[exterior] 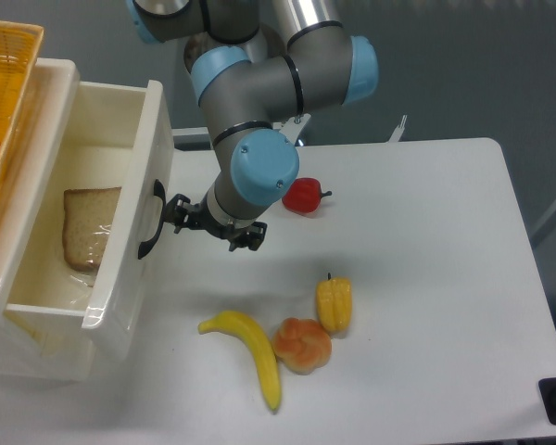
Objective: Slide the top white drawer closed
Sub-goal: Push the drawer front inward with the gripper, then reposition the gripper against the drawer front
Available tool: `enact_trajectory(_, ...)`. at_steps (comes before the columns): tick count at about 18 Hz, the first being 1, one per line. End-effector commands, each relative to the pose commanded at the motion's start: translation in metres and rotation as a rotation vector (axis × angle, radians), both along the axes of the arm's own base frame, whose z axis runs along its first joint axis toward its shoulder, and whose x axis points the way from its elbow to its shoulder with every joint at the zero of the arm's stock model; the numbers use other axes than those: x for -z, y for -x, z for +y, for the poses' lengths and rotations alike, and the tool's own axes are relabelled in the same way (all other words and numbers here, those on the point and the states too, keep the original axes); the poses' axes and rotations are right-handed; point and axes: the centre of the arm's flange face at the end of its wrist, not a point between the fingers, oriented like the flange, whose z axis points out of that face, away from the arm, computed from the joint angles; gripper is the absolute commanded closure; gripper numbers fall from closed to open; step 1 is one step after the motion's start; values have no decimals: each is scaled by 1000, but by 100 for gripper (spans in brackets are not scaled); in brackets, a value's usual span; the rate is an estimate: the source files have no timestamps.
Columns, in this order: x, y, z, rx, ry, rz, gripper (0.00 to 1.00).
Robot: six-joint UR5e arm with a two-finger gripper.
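The top white drawer [157, 130] stands pulled out to the right of the cabinet at the left. A slice of bread [88, 227] lies inside it. Its flat front faces right and carries a black curved handle [149, 221]. My gripper [173, 215] points mostly down beside the drawer front, its black fingers open just right of the handle and holding nothing. Whether the fingertips touch the front, I cannot tell. The lower drawer is hidden beneath.
An orange woven basket [5, 83] sits on the cabinet top at the far left. On the white table [426, 278] lie a red pepper [303, 196], a yellow pepper [334, 304], a banana [250, 348] and a bun [303, 345].
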Motion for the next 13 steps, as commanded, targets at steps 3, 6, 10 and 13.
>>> enact_trajectory(3,0,-5,2,-11,4,-6,0)
enact_trajectory(6,-2,-10,5,-6,4,-6,0)
enact_trajectory(10,-3,-18,9,-6,2,-9,0)
enact_trajectory(13,-9,-16,8,-15,-3,-8,0)
